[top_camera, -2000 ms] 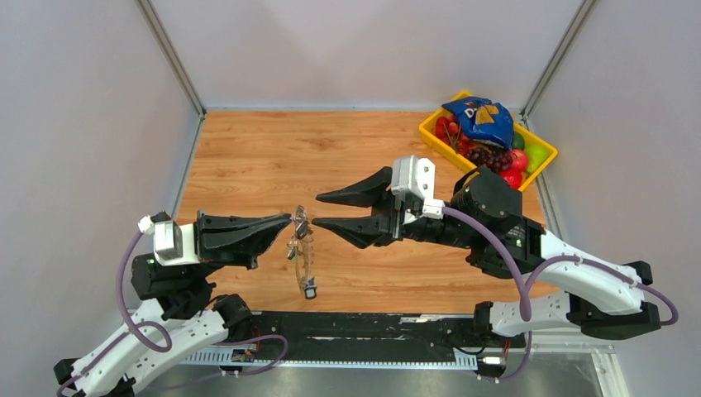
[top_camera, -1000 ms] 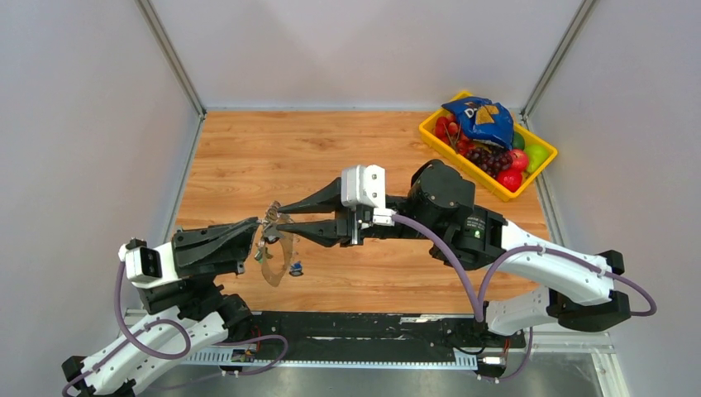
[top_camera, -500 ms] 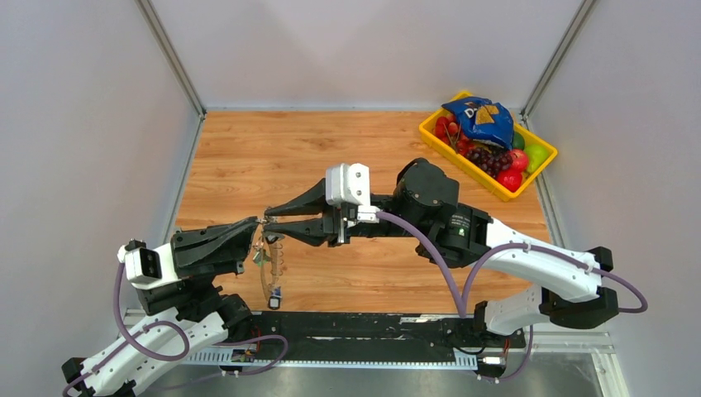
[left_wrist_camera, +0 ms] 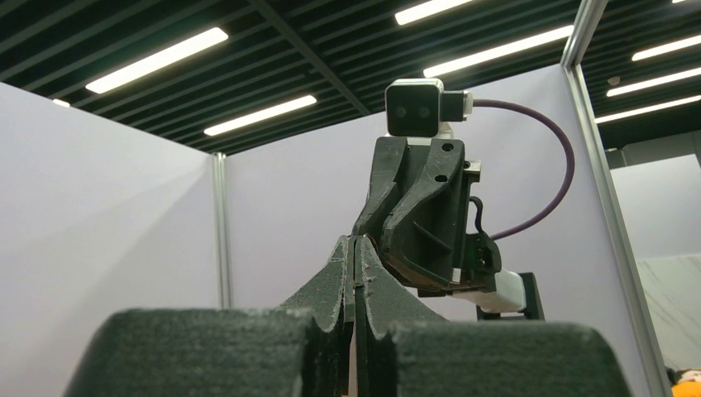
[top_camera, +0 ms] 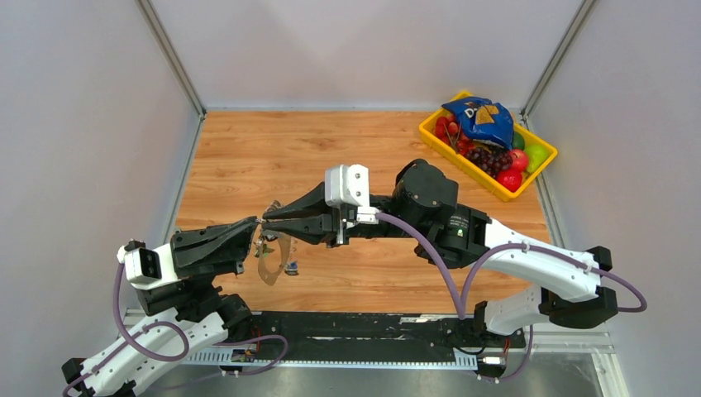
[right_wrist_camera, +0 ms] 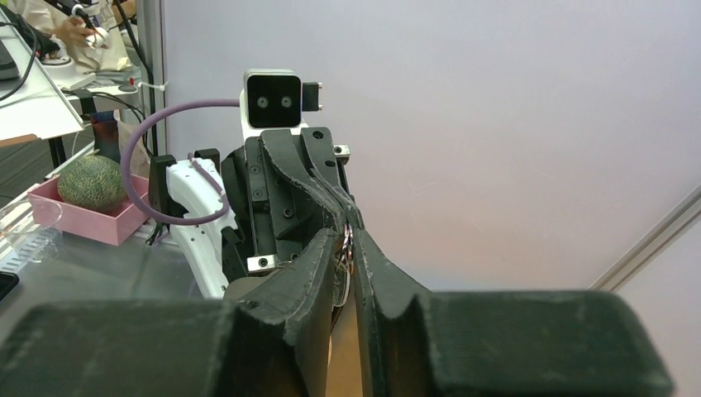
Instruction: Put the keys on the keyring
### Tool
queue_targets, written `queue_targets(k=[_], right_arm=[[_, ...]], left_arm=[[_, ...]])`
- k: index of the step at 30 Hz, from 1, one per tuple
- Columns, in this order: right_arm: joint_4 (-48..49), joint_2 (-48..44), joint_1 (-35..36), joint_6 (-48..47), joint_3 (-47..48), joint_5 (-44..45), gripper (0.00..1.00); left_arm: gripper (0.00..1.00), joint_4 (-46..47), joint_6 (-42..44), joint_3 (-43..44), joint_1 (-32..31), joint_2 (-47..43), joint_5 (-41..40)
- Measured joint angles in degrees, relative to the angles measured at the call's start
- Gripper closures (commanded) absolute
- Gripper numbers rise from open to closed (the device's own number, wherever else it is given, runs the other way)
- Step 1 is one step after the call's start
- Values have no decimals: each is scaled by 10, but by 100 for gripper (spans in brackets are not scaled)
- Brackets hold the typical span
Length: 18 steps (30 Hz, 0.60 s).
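My left gripper (top_camera: 257, 223) is shut on the top of the keyring (top_camera: 278, 265), a broad, see-through tan hoop that hangs below its tip above the wooden table. Small keys (top_camera: 266, 246) dangle on the hoop, one with a dark tag (top_camera: 292, 266). My right gripper (top_camera: 269, 216) meets the left tip to tip and is shut on the same top part of the ring. In the right wrist view silver wire (right_wrist_camera: 348, 246) is pinched between its fingertips (right_wrist_camera: 334, 241). In the left wrist view my left gripper (left_wrist_camera: 355, 248) is pressed shut, with the right gripper right behind it.
A yellow basket (top_camera: 430, 126) of fruit with a blue chip bag (top_camera: 479, 118) stands at the far right corner. Grey walls close the table on three sides. A pink tray with a melon (right_wrist_camera: 87, 184) stands outside the cell.
My right gripper moved left up to the left gripper's tip and closed from wide open onto the ring. The left arm drew back a little. The hoop and keys swung below.
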Motion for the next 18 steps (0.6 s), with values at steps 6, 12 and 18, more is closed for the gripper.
queue_targets(k=[6,12,18], right_arm=[[9,-8,0,0,-5,4,85],[14,-16,0,0,-9,5,80],[20,-18,0,0,-15,9,77]], left_arm=[[100,-3,0,0,0,0,0],[100,-3,0,0,0,0,0],[100,-3,0,0,0,0,0]])
